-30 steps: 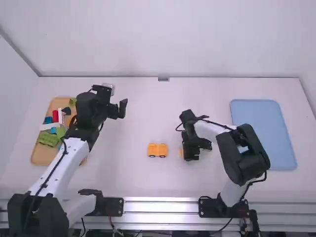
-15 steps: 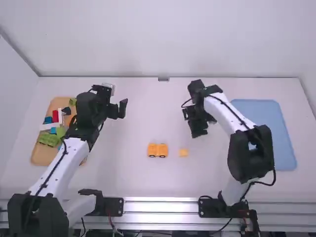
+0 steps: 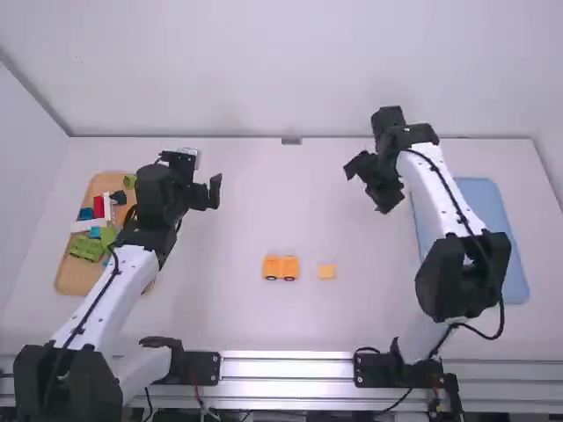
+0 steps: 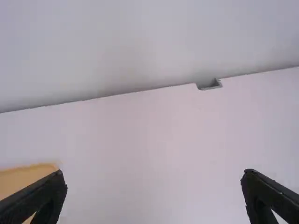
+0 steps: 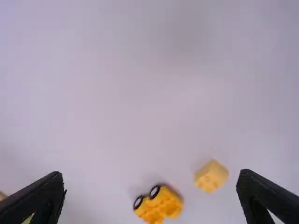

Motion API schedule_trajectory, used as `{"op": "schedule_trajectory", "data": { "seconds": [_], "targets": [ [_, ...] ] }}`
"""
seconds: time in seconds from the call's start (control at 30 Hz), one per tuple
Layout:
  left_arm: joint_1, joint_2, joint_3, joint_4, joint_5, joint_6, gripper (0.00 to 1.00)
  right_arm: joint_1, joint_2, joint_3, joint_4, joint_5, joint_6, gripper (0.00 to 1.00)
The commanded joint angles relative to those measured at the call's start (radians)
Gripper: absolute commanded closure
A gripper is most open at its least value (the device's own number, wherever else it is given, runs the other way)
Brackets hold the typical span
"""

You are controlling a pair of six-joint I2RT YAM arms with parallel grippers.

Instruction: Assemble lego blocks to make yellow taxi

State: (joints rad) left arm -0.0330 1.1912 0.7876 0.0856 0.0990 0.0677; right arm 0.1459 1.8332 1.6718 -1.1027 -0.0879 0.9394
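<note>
The yellow car base (image 3: 281, 268) sat on the desk (image 3: 237, 325), with a small yellow block (image 3: 327, 272) near it. The left claw (image 4: 154, 173) and right claw (image 5: 152, 173) were wide open and empty, well apart from the base. Adding the block seemed next: pinch it, line it up, push it on.

1. Left arm (image 3: 110, 286): white links with small dark spots, blocky black joints, thin black cable (image 3: 114, 268) along one link.
2. Right arm (image 3: 440, 189): white links, rounded black joints, black cable looping above the rail (image 3: 290, 360).
3. Left gripper (image 3: 214, 192), right gripper (image 3: 368, 188): black, fingers tapering.
4. Left wrist (image 3: 158, 189), beyond the rail: black, silvery piece (image 3: 188, 152) on top.
5. Black plates (image 3: 201, 367) on the rail.
</note>
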Motion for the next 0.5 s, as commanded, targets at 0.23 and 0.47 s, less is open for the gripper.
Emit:
{"op": "schedule_trajectory", "data": {
  "seconds": [0.23,0.47],
  "targets": [
    [0.0,0.0,0.023,-0.006,-0.04,-0.019,0.01,-0.087,-0.008,0.016,-0.005,0.172,-0.616,0.01],
    [-0.002,0.0,0.023,-0.006,-0.037,-0.018,0.01,-0.14,-0.008,0.016,0.024,0.165,-0.733,0.01]
  ]
}}
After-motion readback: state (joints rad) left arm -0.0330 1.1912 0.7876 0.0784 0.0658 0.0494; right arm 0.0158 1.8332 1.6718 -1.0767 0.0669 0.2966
